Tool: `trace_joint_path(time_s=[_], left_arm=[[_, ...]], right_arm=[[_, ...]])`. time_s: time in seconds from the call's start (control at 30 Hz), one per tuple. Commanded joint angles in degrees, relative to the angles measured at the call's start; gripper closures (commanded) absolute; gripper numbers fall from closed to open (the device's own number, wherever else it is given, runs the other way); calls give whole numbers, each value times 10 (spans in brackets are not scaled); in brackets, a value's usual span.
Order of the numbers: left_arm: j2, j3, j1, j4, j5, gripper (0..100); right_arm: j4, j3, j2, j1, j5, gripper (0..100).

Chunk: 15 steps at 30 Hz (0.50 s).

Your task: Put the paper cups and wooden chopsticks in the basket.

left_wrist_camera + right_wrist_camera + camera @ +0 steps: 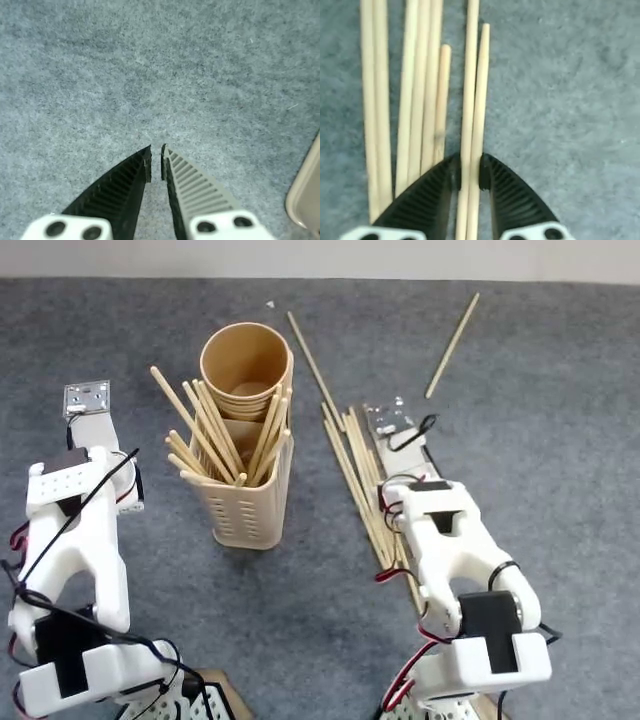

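Several wooden chopsticks (215,435) stand in the basket (245,515) at the middle of the table (560,440), next to stacked paper cups (245,360) that fill its far end. A loose bundle (352,465) lies just right of the basket and runs under the right arm. Two stray sticks lie toward the far edge, one (315,365) near the cups and one (452,345) well apart, toward the far right corner.

From the left wrist, the left gripper (156,161) hangs over bare table, fingers almost together with nothing between them.

From the right wrist, the right gripper (469,172) is clamped on two chopsticks (472,100), with others (410,100) lying just beside them.
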State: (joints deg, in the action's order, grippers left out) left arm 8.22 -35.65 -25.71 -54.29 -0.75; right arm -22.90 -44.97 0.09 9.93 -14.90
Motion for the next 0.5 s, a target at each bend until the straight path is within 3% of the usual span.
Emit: trace_joint_path(time_s=[0.0,0.23,0.47], left_arm=[[6,2,7,5,5,926],[5,2,7,6,5,926],[5,2,7,6,5,926]], right_arm=[[15,3,-102,-31,83,994],[46,6,-399,-7,203,990],[120,43,-508,143,212,989]])
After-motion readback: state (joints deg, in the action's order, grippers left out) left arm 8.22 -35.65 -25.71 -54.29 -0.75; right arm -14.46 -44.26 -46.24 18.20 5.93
